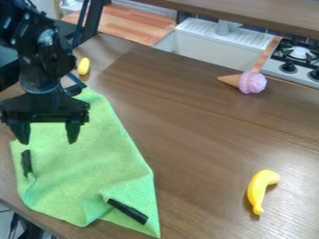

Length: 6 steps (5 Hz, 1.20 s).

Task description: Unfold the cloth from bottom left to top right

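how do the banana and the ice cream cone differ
The banana is yellow all over, while the ice cream cone is pink and tan. The banana curves; the ice cream cone has a straight, pointed end. The banana lies nearer the camera than the ice cream cone. Both lie on the brown table.

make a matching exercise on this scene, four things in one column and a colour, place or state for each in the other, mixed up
1. cloth
2. toy ice cream
3. banana
4. claw

A. yellow, right of the cloth
B. open, above the cloth
C. green, rumpled near the bottom
D. tan with a pink top

Pairs: 1-C, 2-D, 3-A, 4-B
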### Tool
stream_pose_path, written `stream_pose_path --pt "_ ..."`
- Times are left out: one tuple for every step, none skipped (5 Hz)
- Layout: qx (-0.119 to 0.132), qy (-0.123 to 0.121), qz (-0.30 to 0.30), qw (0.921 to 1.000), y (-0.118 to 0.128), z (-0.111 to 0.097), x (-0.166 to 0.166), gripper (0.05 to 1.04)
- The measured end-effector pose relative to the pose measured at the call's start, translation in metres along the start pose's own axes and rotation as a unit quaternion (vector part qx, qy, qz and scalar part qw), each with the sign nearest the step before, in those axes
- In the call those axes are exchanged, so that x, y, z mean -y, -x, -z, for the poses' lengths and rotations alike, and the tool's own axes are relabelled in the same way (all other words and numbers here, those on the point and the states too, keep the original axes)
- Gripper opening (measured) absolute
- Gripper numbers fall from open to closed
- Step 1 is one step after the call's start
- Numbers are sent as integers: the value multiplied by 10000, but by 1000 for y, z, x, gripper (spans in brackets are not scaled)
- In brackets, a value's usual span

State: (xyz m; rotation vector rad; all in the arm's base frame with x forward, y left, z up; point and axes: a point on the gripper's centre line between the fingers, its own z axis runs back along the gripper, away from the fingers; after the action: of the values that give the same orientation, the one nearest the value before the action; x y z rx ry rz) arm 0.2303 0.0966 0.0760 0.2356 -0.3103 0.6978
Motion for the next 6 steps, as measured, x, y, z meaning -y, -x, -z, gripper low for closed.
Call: stream_pose_path --pt "9 -3 26 10000 7 4 -10 999" --pt "-6 -2 127 9999 13 9 -15 1000" --pt "8 -50 145 9999 17 13 -20 1000" --pt "93 -80 192 9997 21 19 -24 963" --pt "109 -174 146 9997 23 24 -27 788" --pt "4 -181 46 9998 26 27 -30 504"
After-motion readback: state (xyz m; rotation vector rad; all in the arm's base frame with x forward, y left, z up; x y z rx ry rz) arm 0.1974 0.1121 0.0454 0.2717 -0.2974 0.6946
